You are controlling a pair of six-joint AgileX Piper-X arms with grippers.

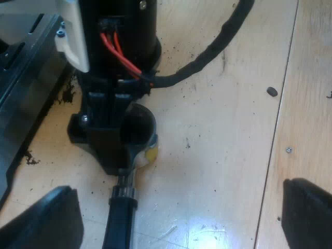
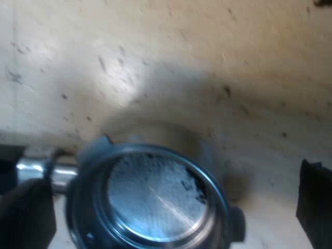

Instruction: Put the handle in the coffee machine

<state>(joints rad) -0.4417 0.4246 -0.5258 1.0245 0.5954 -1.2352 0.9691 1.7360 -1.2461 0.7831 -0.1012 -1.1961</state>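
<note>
The metal holder (image 1: pixel 139 129) is lying on the wooden table (image 1: pixel 228 129) with its basket mouth facing up and its dark handle (image 1: pixel 120 220) reaching toward my left gripper (image 1: pixel 179 220). The basket (image 2: pixel 155 194) is showing bare metal with a few grounds clinging to it. My right gripper (image 2: pixel 171 207) is hanging over the holder with its fingers spread wide, straddling the basket. One finger (image 2: pixel 26 212) is sitting just beside the shiny neck, and it is gripping nothing. The left gripper is also gaping wide and empty, low over the table near the handle. Loose coffee grounds (image 1: pixel 67 96) are lying between the holder and the espresso machine (image 1: pixel 23 88), whose dark base is sitting near.

The step in hand looks like taking hold of the holder. A grip on the neck or handle, rather than across the round basket, is likelier to stop it twisting. Keeping the basket level should help its rim lugs meet the machine's front squarely.
</note>
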